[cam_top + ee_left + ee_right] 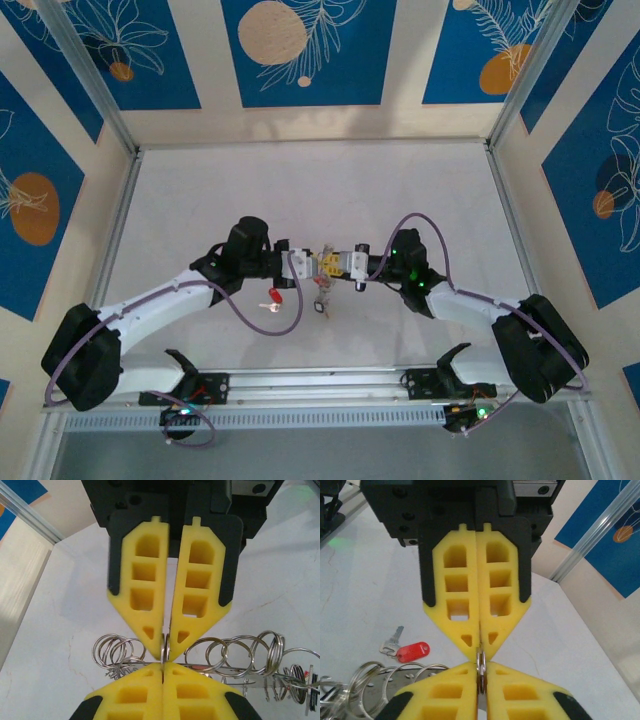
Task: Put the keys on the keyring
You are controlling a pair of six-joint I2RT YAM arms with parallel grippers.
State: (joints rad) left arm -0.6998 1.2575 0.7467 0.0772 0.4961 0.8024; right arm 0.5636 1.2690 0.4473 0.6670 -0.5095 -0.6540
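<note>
White table, blue patterned walls behind. My left gripper and right gripper meet tip to tip at mid-frame in the top view. Both have their fingers pressed together on the same thin edge of the keyring, which is held off the table. Its coils fan out along the lower frame of the left wrist view, and some of it hangs below the tips in the top view. One red-headed key lies on the table at lower left of the right wrist view, apart from the ring; not threaded. Risks as I judge them: the pinch is narrow, on foam tips, so the wire could slip or twist out. If either hand lets go to fetch the key, the ring may swing or drop. Pulling the hands apart could distort the coils.
</note>
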